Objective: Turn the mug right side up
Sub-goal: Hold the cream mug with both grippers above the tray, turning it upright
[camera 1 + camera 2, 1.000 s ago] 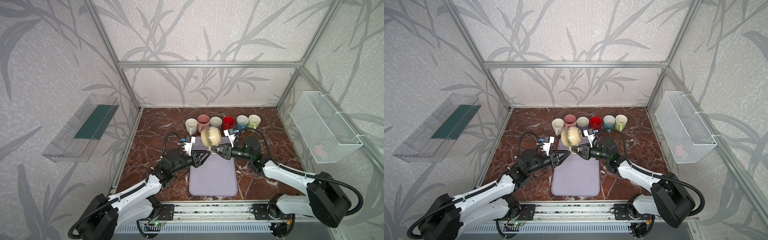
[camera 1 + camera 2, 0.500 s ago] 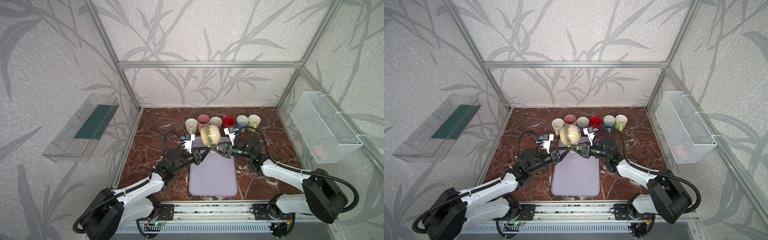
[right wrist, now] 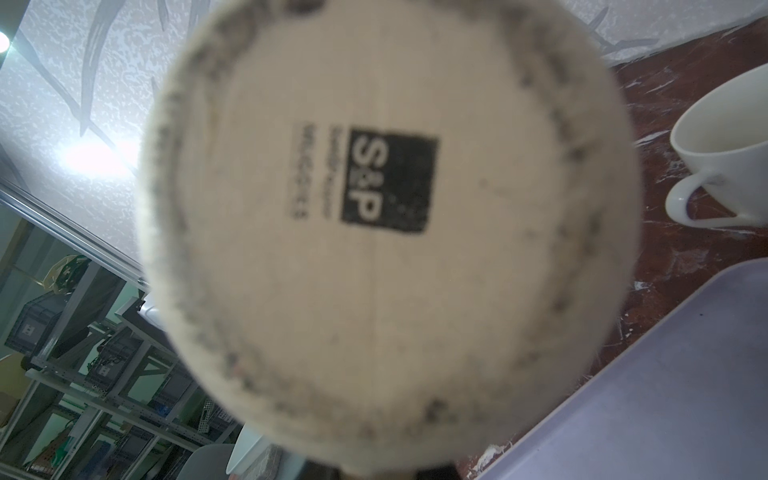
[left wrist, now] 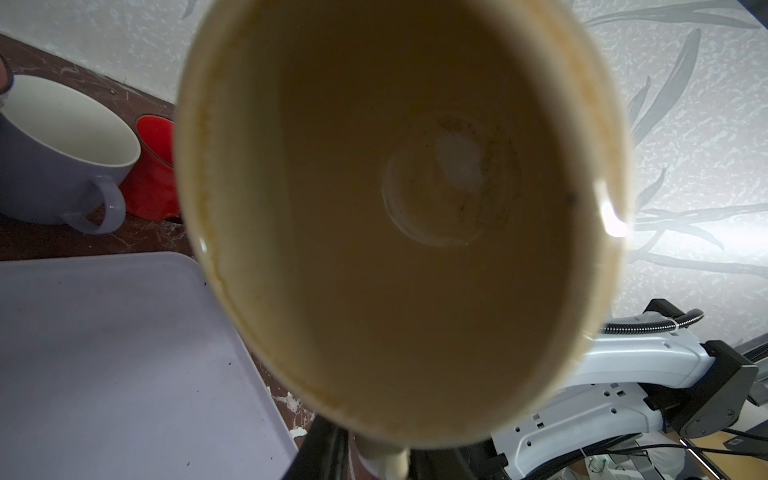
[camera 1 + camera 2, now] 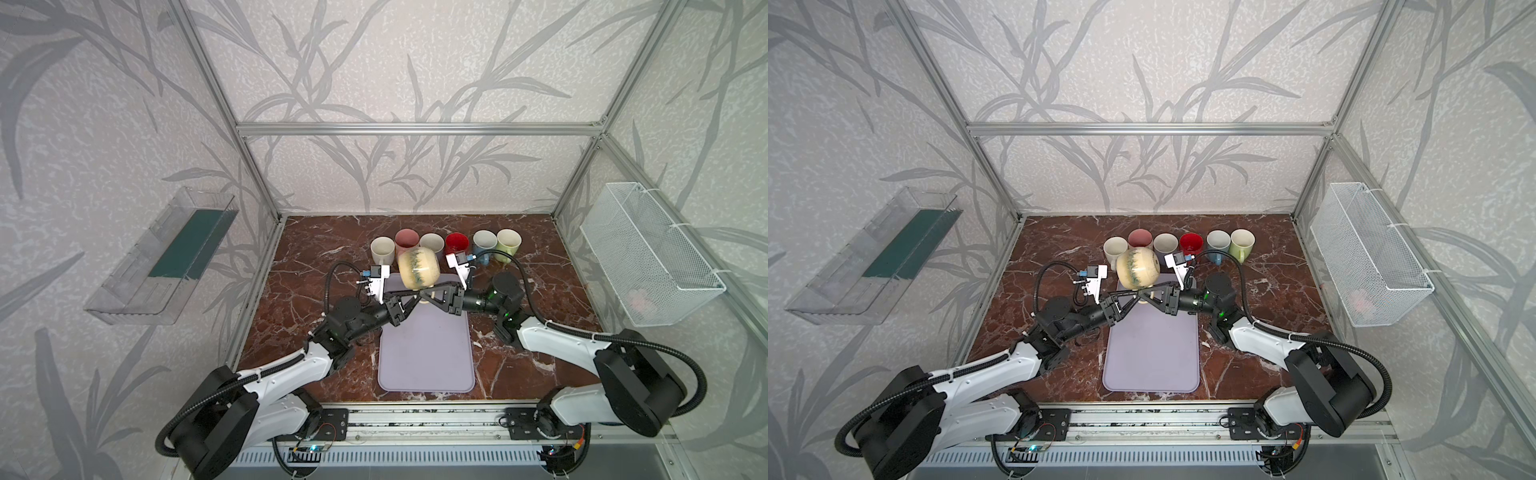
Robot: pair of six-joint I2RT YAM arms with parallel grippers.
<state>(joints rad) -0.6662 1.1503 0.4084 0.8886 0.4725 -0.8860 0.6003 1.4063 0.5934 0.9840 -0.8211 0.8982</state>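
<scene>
Shows the left gripper [image 5: 415,293], centre of frame, narrowed within the last second onto the handle [image 4: 382,457], with a dark finger [image 4: 320,449] on either side; seemingly clamped, though not beyond doubt. Meets, tip to tip, the right gripper [image 5: 424,293], clenched on the same handle from the opposite side. Carries the mug [image 5: 419,268] aloft just above centre, on its side, mouth toward the left arm and base toward the right, over the upper end of the mat [image 5: 426,353], just below the row of cups [image 5: 457,243]. Reads, by judgement, as a handover: half turned, with one release and a further quarter turn left before standing upright.
</scene>
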